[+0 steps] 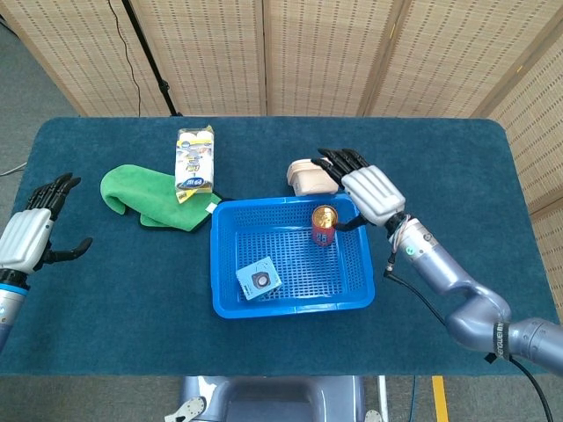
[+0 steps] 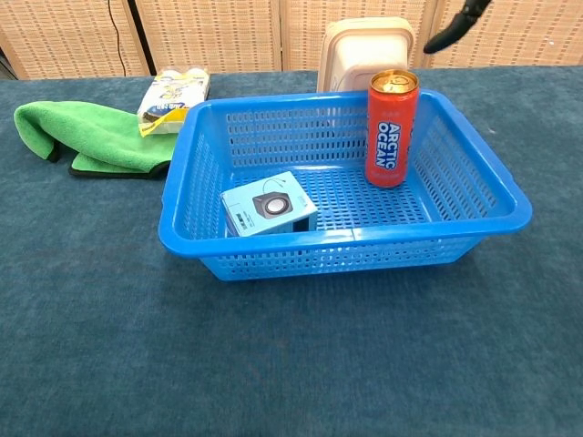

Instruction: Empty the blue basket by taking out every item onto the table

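The blue basket (image 1: 225, 274) (image 2: 474, 173) sits mid-table. Inside it, a red Arctic Ocean can (image 1: 324, 225) (image 2: 392, 127) stands upright at the back right, and a small light-blue box (image 1: 259, 279) (image 2: 269, 207) lies at the front left. My right hand (image 1: 369, 193) hovers over the basket's back right corner, fingers spread, holding nothing, its thumb reaching toward the can. In the chest view only a dark fingertip (image 2: 453, 32) shows. My left hand (image 1: 31, 233) is open at the table's far left edge.
A beige lidded container (image 1: 310, 178) (image 2: 364, 50) stands tipped on its side just behind the basket. A green cloth (image 1: 145, 198) (image 2: 86, 132) and a white-yellow packet (image 1: 194, 160) (image 2: 171, 96) lie back left of the basket.
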